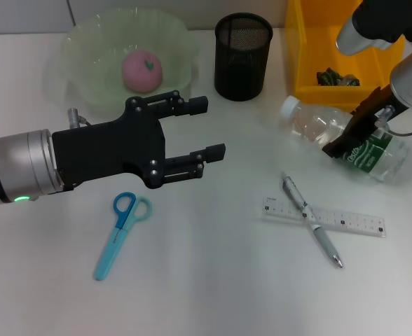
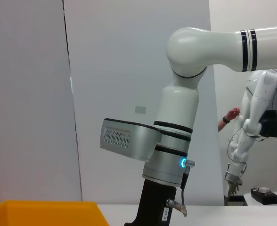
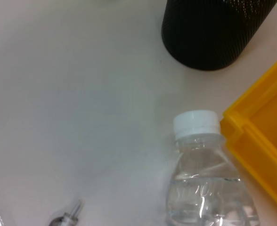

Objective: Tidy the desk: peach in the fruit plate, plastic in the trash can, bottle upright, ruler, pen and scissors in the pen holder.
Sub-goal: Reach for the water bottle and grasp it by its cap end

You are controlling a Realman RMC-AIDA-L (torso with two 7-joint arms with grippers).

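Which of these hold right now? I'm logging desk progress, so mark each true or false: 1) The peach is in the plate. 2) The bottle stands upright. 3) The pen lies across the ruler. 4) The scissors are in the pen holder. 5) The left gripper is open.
1) True: the peach sits in the plate.
2) False: the bottle lies on its side by the yellow bin, with the right gripper at it.
3) True: the pen crosses over the ruler.
4) False: the scissors lie on the desk; the pen holder looks empty.
5) True: the left gripper hangs open above the desk, holding nothing.
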